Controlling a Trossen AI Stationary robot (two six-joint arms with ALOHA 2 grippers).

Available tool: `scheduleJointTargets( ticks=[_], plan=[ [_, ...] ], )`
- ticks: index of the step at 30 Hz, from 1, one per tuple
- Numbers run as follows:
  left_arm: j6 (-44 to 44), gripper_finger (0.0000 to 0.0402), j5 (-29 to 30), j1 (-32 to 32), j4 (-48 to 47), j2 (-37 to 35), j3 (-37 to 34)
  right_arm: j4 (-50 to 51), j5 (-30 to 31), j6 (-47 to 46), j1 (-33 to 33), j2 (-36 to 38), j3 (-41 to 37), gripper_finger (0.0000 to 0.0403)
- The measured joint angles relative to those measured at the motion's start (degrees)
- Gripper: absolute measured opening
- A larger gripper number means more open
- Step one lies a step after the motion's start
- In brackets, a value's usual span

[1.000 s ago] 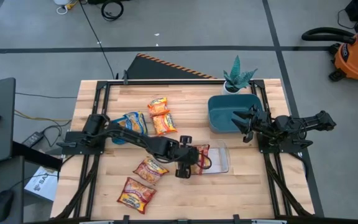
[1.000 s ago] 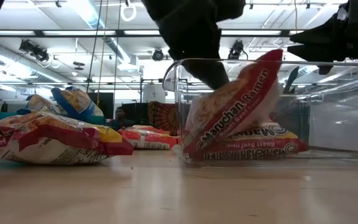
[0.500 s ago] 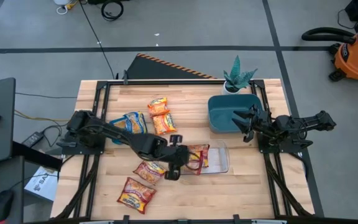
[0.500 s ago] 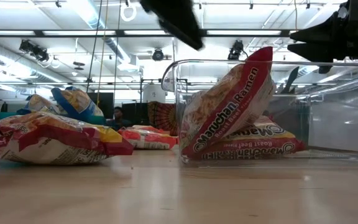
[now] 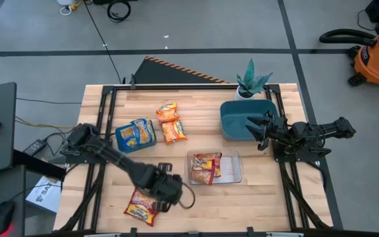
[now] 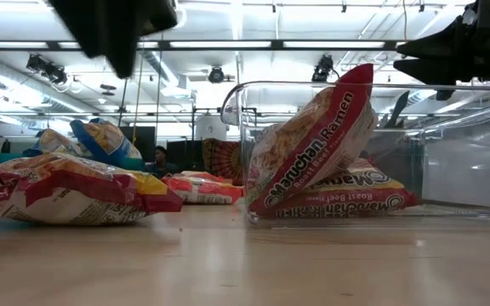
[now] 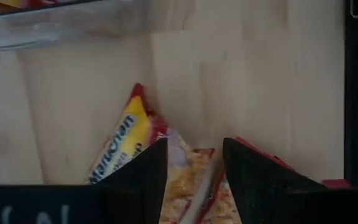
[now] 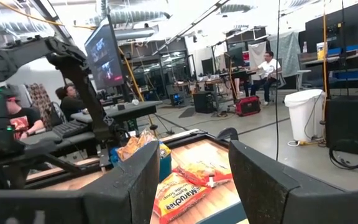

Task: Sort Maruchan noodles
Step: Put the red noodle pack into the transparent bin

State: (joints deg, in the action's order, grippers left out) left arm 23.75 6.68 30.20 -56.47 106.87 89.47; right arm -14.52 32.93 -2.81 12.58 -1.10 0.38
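Note:
Two red-trimmed Maruchan packets (image 5: 204,167) lie in a clear bin (image 5: 232,168). One lies flat and the other (image 6: 313,144) leans on it against the bin's wall. Red packets (image 5: 142,205) lie on the table near the front left. My left gripper (image 5: 166,191) hovers open above them, and they show under its fingers in the left wrist view (image 7: 129,137). Blue packets (image 5: 135,133) and orange packets (image 5: 171,122) lie farther back. My right gripper (image 5: 255,128) waits open over the teal bin (image 5: 242,112).
A potted plant (image 5: 252,82) stands at the far edge behind the teal bin. Bare wood lies in front of the clear bin and along the near right. In the low view the red packets (image 6: 66,191) lie left of the clear bin.
My left gripper has risen out of the clear bin and gone toward the table's near-left, over the red packets. The red packet it left behind stays leaning in the bin on the flat one.

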Motion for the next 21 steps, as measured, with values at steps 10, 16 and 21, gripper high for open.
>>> scheduleJointTargets(
  ticks=[10, 16, 21],
  plan=[
    [2.6, 0.0162, 17.1, 10.2, 0.0, 0.0, 0.0, 0.0, 0.0, 0.0, 0.0, 0.0, 0.0, 0.0199],
    [4.7, 0.0162, 22.4, 14.5, 1.3, 0.4, -1.7, -0.1, 0.0, 0.0, 0.0, 0.0, 0.0, 0.0199],
    [5.6, 0.0162, 23.3, 16.1, 5.8, 0.6, -8.6, -0.1, 0.0, 0.0, 0.0, 0.0, 0.0, 0.0199]
  ],
)
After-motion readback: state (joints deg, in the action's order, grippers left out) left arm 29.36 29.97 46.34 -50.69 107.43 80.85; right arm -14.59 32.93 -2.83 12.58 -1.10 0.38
